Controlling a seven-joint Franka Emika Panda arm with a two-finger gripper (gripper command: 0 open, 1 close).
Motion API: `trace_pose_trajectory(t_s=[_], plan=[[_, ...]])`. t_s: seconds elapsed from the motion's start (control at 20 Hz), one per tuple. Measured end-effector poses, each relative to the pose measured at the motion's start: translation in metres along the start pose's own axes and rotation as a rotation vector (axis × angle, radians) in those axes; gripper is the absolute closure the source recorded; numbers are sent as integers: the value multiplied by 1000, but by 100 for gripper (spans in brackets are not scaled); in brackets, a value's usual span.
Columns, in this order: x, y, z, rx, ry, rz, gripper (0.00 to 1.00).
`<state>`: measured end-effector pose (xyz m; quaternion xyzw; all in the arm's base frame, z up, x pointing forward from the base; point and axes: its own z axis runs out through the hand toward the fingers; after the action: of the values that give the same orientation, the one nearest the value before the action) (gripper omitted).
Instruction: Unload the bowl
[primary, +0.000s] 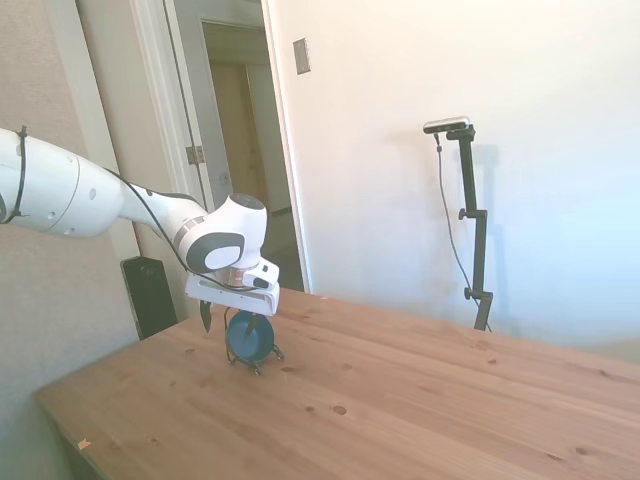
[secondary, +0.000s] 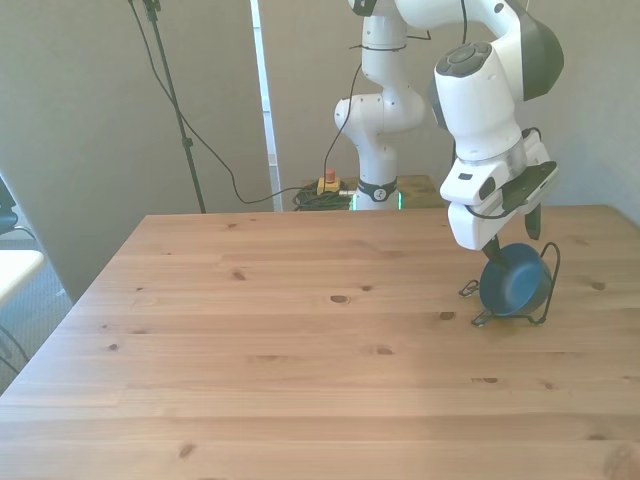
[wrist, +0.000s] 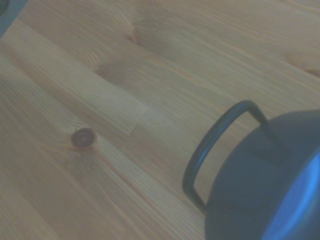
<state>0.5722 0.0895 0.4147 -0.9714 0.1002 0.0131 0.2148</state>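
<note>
Blue bowl on edge in wire rack, hand above

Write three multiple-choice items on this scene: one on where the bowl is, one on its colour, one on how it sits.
1. Where on the table is the bowl?
A. near the front view's left edge
B. near the front view's right edge
C. at the centre

2. What colour is the bowl?
A. dark blue
B. red
C. white

3. How does the bowl sit?
A. flat on the wood
B. upside down on the wood
C. on edge in the wire rack

Answers: 1 B, it is under the gripper at that side. 2 A, every view shows blue. 3 C, its face stands upright between the wires.
</note>
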Motion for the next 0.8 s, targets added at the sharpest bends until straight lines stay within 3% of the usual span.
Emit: trace_pose_trajectory(t_s=[0.8], plan=[[0,9,2,3,-18,-15,100]])
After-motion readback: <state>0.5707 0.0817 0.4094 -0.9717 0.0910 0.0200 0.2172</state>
